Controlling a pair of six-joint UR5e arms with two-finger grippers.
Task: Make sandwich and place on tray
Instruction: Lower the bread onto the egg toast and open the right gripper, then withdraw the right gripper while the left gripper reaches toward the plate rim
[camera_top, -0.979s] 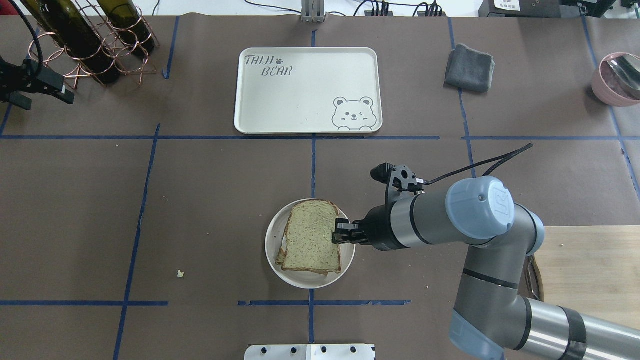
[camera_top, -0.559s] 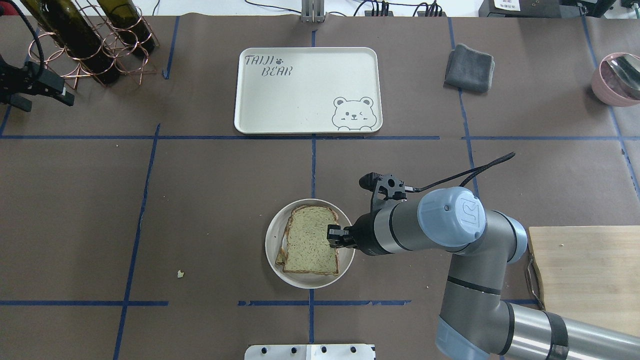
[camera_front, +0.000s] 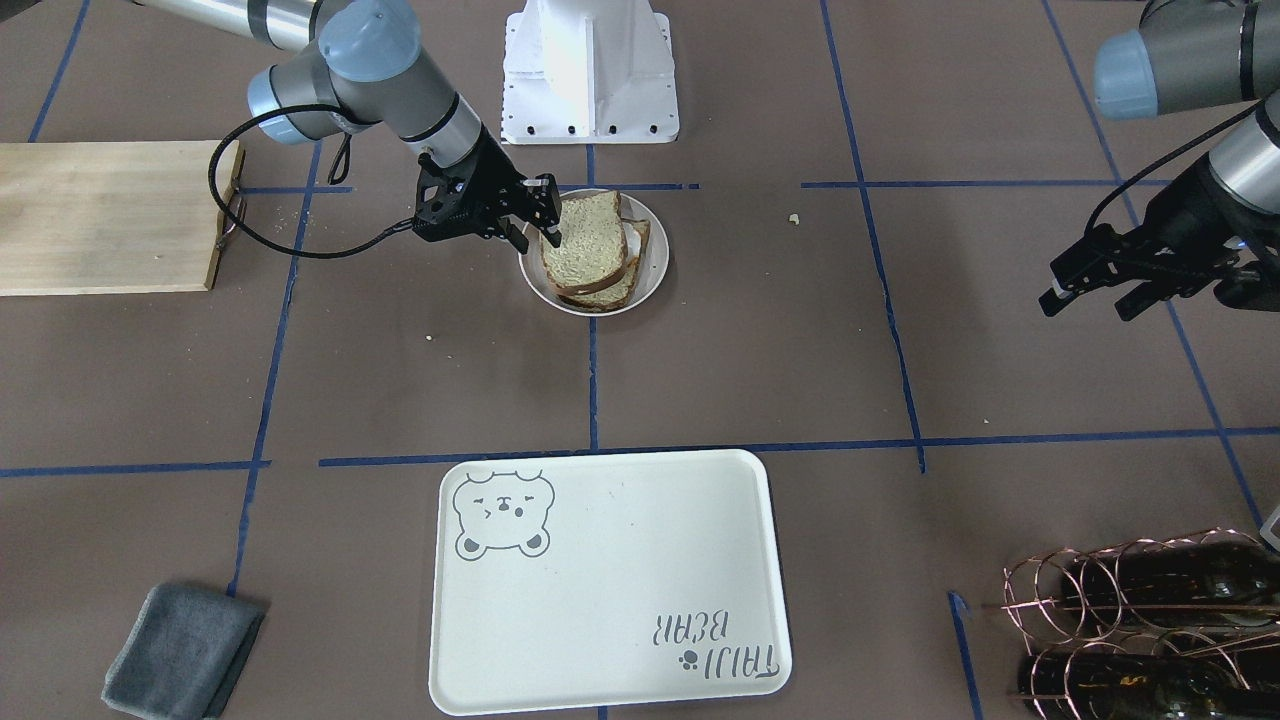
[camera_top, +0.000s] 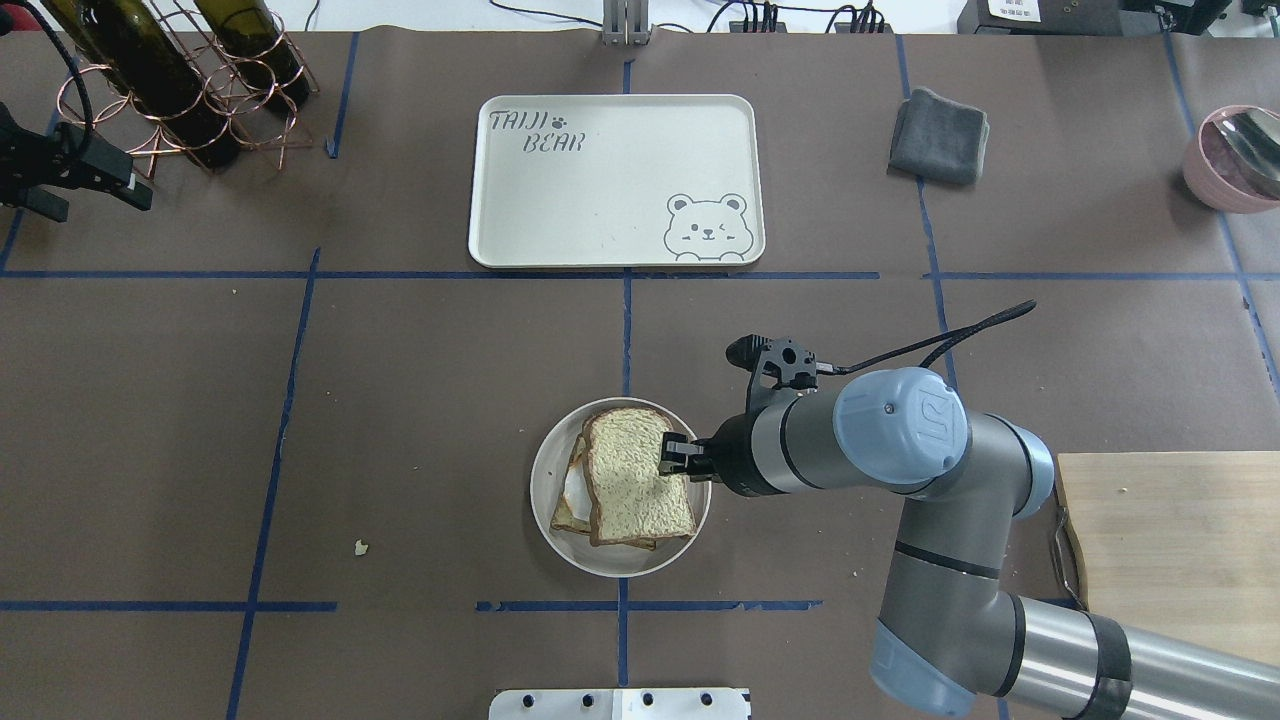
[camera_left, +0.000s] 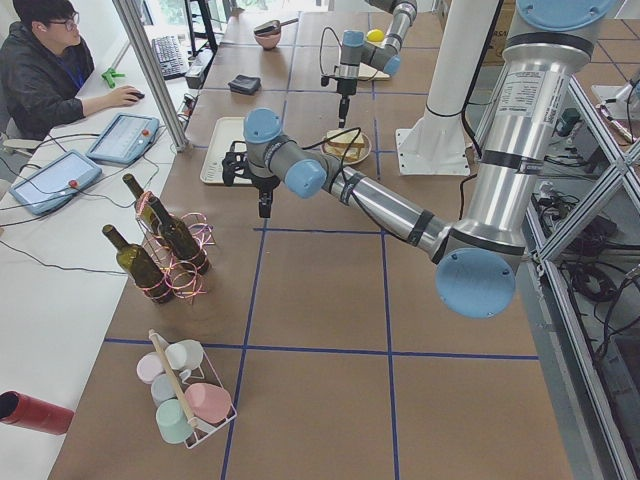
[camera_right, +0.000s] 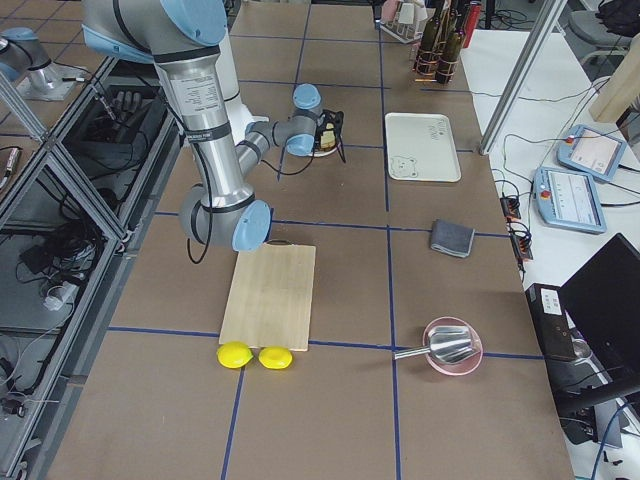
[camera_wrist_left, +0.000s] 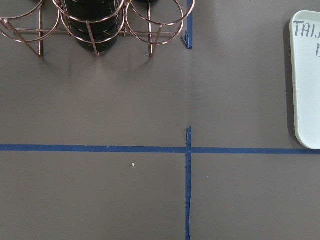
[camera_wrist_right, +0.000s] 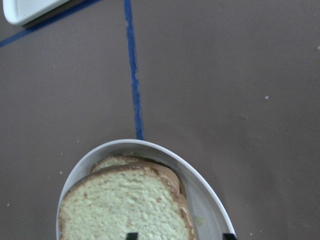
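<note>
A round white plate (camera_top: 538, 500) near the table's front centre holds the sandwich. The top bread slice (camera_top: 635, 490) lies skewed over the lower slice (camera_top: 560, 521), and egg white (camera_top: 572, 492) shows at the left. My right gripper (camera_top: 675, 455) is at the top slice's right edge with its fingers apart. In the right wrist view one fingertip is over the bread (camera_wrist_right: 120, 210) and the other over the plate (camera_wrist_right: 210, 200). The cream tray (camera_top: 600, 190) with the bear drawing lies bare at the far centre. My left gripper (camera_top: 100, 205) is open and empty at the far left.
A copper rack with wine bottles (camera_top: 180, 80) stands beside the left gripper. A grey cloth (camera_top: 940, 135) lies right of the tray. A pink bowl (camera_top: 1235, 155) is at the far right. A wooden board (camera_top: 1170, 550) lies behind the right arm. A crumb (camera_top: 361, 547) lies left of the plate.
The top slice came down from a raised hold onto the plate. It has since shifted right and turned, uncovering egg white at the left. The left arm barely moved.
</note>
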